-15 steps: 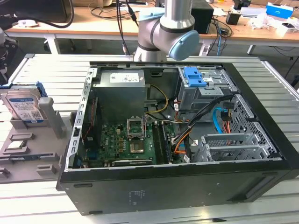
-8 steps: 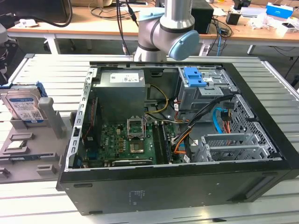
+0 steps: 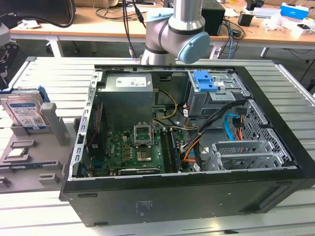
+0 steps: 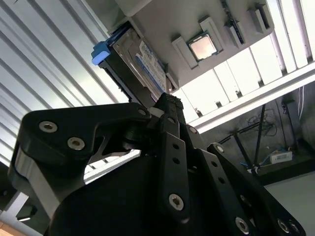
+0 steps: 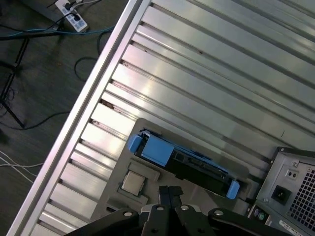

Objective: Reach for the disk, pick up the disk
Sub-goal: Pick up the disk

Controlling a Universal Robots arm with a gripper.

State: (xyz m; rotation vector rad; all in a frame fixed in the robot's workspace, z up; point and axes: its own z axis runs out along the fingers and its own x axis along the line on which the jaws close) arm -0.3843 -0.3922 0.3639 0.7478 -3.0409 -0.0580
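The disk (image 3: pixel 27 113) is a silver-grey hard drive with a white-and-blue label and blue side rails. It stands on edge in a grey holder (image 3: pixel 29 164) at the exterior view's left, beside the open computer case (image 3: pixel 197 147). In the first wrist view the disk (image 5: pixel 182 160) shows edge-on, with my gripper (image 5: pixel 170 192) above it and well clear. Its two black fingers are pressed together with nothing between them. In the second wrist view the gripper (image 4: pixel 170 103) points toward the disk (image 4: pixel 140 64).
A small square silver chip (image 3: pixel 17 152) lies in the holder near the disk. A blue latch on a grey metal cage (image 3: pixel 204 81) sits inside the case. The slatted metal table (image 5: pixel 206 64) ends at an edge rail (image 5: pixel 98 83), with cables on the floor beyond.
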